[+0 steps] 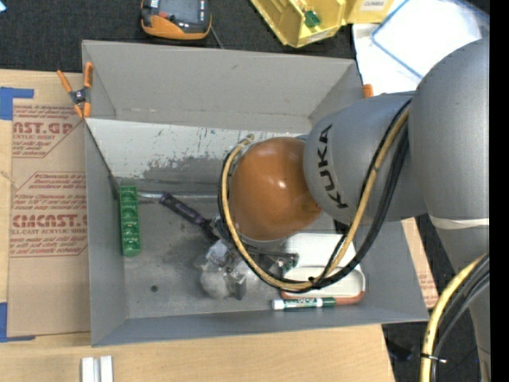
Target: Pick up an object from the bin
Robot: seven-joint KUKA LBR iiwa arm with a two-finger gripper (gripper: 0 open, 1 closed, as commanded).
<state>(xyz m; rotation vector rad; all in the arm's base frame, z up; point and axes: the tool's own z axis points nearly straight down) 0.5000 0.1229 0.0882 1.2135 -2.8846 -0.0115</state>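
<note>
Grey lump (211,283) lies on the bin (151,293) floor by the view's lower wall, left of a marker (306,302). Fingers (231,267) sit just above it; I cannot tell their spread.

Robotics lab: a KUKA arm (374,173) works over a grey metal bin (215,86); yellow case (294,2) at twelve o'clock, handheld meter (175,13) at eleven.

Grey rounded arm (445,134), black KUKA lettering (332,165); glossy orange dome cover (270,189); black-and-yellow cables (224,193) looped round it.
</note>
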